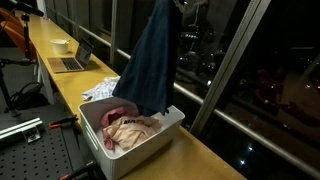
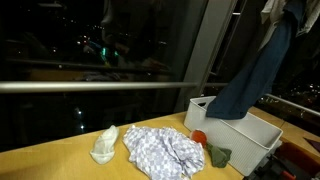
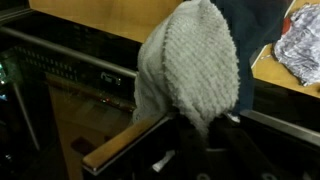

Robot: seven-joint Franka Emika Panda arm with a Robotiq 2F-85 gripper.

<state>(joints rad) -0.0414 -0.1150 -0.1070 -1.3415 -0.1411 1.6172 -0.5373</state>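
Gripper [image 3: 205,138] is clamped on the top of the garment [image 1: 150,60], which hangs full length with its hem at the bin [image 1: 95,135]. It is held high, apparently so the cloth clears the rim. Clothes [image 1: 128,128] lie inside, and a checked cloth [image 2: 160,150] lies beside the bin.

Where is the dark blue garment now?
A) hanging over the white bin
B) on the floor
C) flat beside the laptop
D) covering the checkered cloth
A: in both exterior views the dark blue garment hangs down lengthwise, with its lower end at the opening of the white bin.
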